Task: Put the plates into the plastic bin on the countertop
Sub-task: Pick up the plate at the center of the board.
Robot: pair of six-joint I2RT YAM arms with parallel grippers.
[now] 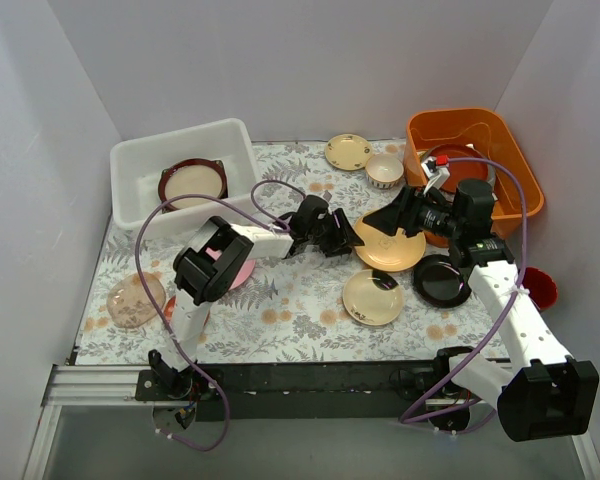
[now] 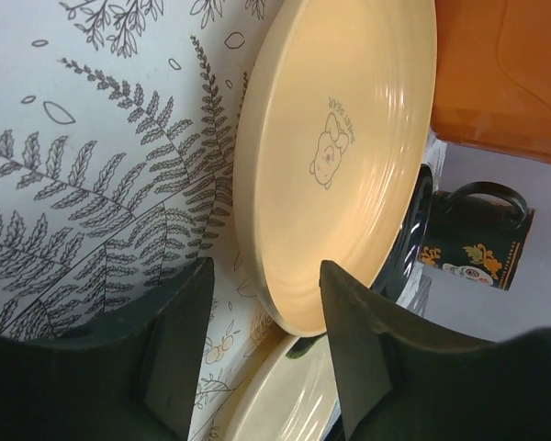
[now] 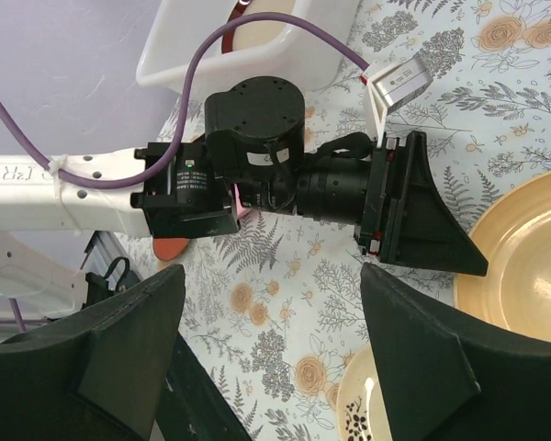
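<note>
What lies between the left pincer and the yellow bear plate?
Nothing, as seen in the left wrist view; the half-open left pincer already has the yellow plate's rim between its fingers.

Left arm (image 1: pixel 212 262): white links, black blocky joint housings.
Right arm (image 1: pixel 520 325): white links, black cylindrical joints, small green light.
Cables (image 3: pixel 294 16): purple, one per arm, cinched with white ties.
Left gripper (image 2: pixel 266 276): dark matte fingers, rounded tips.
Right gripper (image 3: pixel 274 285): black wedge-shaped fingers.
Lettering (image 3: pixel 5 171): grey, on white link, partly cut off.
Base rail (image 1: pixel 90 385): silver, with black plate.
</note>
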